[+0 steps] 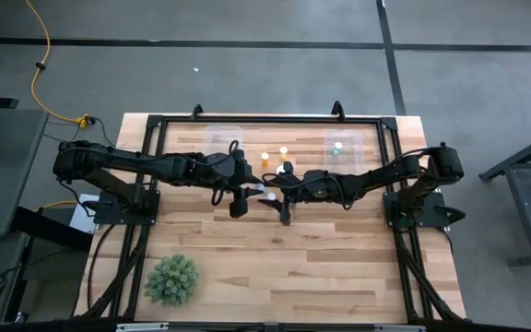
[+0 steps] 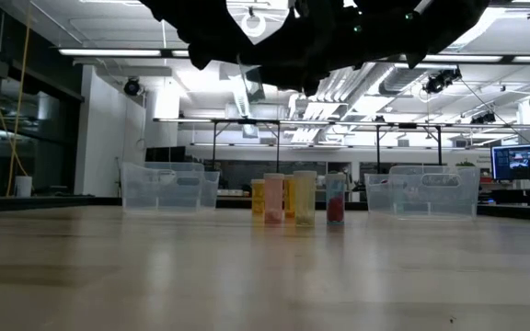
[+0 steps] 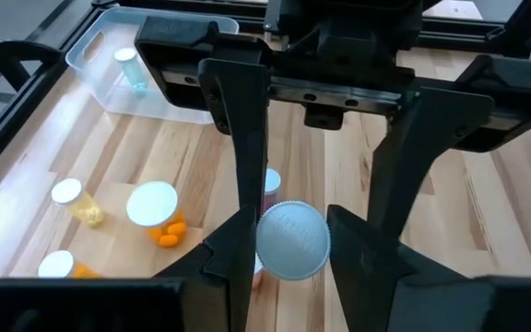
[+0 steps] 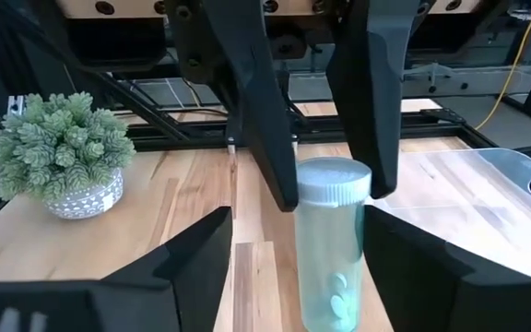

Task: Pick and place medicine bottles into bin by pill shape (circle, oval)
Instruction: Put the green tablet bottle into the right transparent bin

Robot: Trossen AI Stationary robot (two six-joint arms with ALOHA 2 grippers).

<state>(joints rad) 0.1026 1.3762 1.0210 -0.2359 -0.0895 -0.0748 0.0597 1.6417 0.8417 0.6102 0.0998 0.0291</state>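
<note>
A pale wooden table (image 1: 275, 258) carries two clear bins at its upper edge and a plant (image 1: 171, 278) at lower left. At centre, the left gripper (image 3: 289, 244) pinches one pale green medicine bottle (image 4: 332, 244) between its fingers, with the right gripper's fingers still open around it. Other bottles (image 2: 288, 198) stand between the bins.

Your two arms were matte black throughout, built from chunky jointed segments with black cabling looped along the links. Left gripper (image 3: 291, 242) had long, flat, tapering black fingers (image 3: 240, 138) hung off a boxy black carriage with small round screw holes. Right gripper (image 4: 325, 189) matched: same wedge-shaped black fingers (image 4: 252, 83), no visible markings.
</note>
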